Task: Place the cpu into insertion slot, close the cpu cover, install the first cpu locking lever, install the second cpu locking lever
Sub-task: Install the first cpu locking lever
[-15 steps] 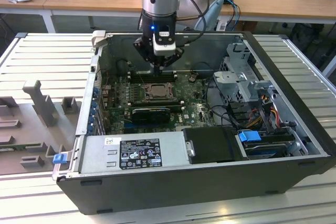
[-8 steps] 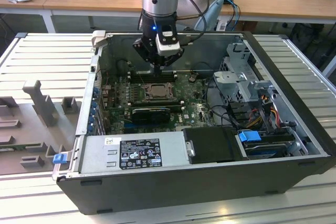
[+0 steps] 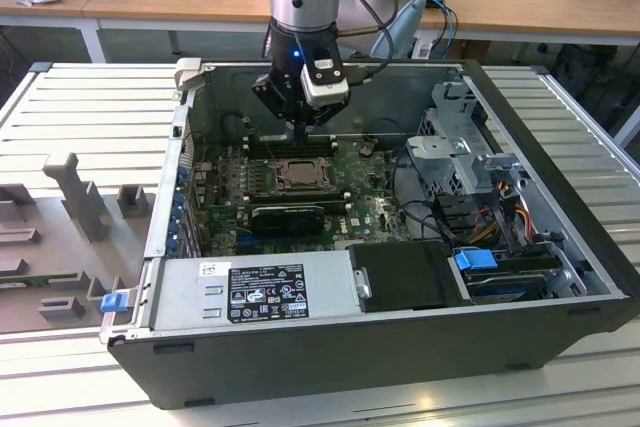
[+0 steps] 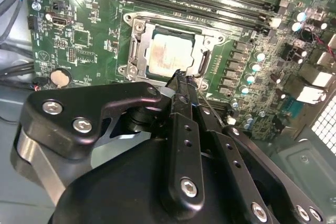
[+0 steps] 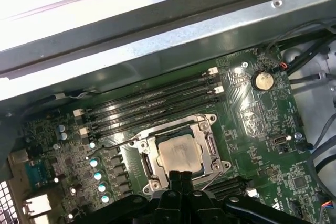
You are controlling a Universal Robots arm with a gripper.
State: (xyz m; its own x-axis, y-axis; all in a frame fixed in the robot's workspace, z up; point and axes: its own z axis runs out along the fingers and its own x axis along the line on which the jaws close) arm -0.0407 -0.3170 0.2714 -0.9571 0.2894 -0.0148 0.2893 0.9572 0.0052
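Exterior view: black fingers [image 3: 302, 133] on the grey arm hang upper-centre of frame inside the open black computer case [image 3: 400, 357], just above the square dark-framed insertion slot [image 3: 297, 175]. Second wrist view: the pale silver square cpu [image 4: 169, 55] sits in the slot and the thin silvery cpu cover [image 4: 137, 43] looks down around it. The fingers [image 4: 182, 124] are clenched together and empty, tips at the cpu's edge. First wrist view: cpu [image 5: 180, 153] just beyond the tips.
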